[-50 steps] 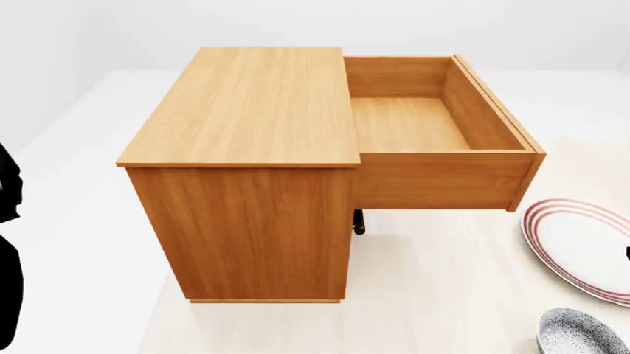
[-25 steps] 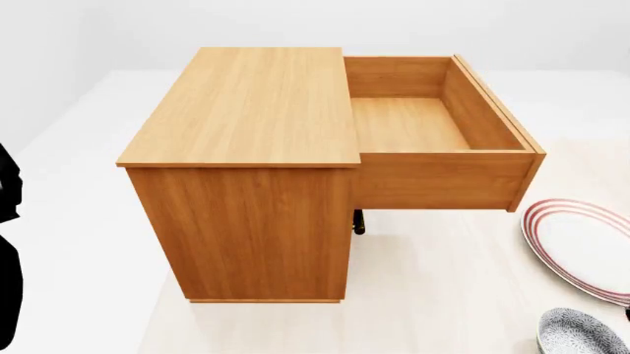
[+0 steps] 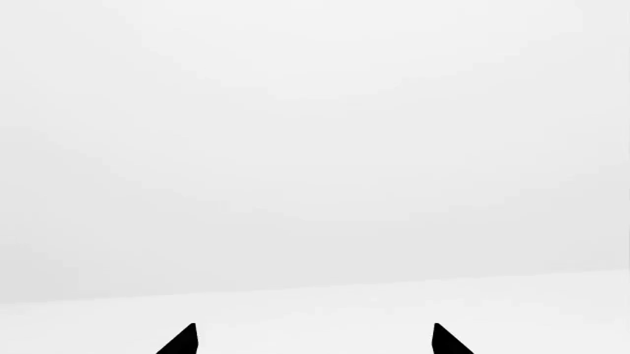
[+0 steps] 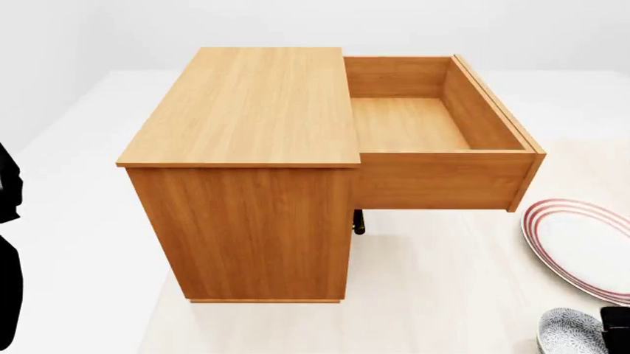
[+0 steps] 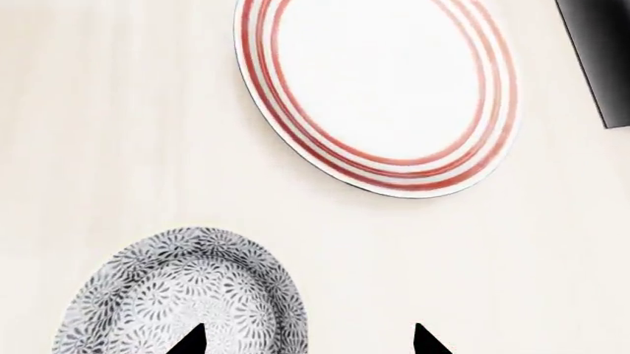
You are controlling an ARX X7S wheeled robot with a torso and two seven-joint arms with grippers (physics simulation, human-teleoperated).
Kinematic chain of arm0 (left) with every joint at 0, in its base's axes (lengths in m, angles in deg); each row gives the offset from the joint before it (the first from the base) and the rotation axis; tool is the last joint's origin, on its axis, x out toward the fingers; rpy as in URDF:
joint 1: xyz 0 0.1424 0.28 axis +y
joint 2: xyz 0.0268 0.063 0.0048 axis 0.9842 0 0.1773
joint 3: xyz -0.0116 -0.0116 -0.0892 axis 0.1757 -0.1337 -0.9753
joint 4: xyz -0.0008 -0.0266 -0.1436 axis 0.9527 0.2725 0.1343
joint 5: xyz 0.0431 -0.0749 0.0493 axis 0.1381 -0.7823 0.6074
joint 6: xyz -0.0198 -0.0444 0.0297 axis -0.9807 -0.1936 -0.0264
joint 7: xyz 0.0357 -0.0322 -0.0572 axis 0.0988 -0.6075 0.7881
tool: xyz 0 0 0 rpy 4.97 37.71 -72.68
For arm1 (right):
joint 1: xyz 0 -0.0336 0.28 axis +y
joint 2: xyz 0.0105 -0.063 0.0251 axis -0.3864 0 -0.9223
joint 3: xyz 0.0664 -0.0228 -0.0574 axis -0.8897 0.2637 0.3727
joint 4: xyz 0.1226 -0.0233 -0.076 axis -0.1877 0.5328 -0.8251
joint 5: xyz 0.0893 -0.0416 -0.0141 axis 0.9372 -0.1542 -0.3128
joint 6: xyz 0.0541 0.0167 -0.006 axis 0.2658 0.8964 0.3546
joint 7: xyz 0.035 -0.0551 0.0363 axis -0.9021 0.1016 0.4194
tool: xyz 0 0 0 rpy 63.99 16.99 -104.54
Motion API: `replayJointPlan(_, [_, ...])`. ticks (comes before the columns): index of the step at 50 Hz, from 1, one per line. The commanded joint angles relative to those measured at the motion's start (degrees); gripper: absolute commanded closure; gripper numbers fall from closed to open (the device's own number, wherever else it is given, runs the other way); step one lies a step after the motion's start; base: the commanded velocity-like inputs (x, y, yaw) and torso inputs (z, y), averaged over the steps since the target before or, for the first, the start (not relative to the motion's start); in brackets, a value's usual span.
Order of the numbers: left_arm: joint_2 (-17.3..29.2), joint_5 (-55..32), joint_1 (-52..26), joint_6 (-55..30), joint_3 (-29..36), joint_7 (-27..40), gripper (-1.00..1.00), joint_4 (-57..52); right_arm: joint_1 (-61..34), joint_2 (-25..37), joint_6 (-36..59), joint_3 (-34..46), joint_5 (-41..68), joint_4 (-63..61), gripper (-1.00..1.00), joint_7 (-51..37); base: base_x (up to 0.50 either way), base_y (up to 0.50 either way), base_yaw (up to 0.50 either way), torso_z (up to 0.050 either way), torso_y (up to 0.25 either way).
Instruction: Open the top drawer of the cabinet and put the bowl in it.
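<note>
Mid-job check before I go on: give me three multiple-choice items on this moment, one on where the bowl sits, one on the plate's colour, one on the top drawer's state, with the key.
1. Where is the bowl?
A. In the top drawer
B. On the pale floor beside the plate
C. On top of the cabinet

2. What colour are the rings on the plate?
A. Red
B. Blue
C. Green

3. What state is the top drawer in?
A. Shut
B. Pulled out and holding the bowl
C. Pulled out and empty

Key: 1 B, the right wrist view shows the bowl on the floor next to the plate, apart from it, with the open right gripper over its rim. 2 A, red rings run round the white plate. 3 C, the head view shows the drawer out of the cabinet with a bare wooden bottom.
</note>
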Motion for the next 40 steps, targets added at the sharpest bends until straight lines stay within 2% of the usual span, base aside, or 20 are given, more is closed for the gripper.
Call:
replayJointPlan(1, [0.0, 0.0, 0.0, 0.0, 0.1, -0.1, -1.00, 0.0, -6.9, -3.5, -2.7, 9.7, -5.6, 5.9, -1.00, 2.8, 0.00, 0.00, 0.00, 0.000, 0.000])
replayJointPlan(40, [0.0, 0.0, -0.3, -0.2, -0.5, -0.2, -1.00, 0.0, -9.2, -6.9, -5.6, 18.4, -11.7, 13.4, -1.00, 6.6, 0.00, 0.00, 0.00, 0.000, 0.000])
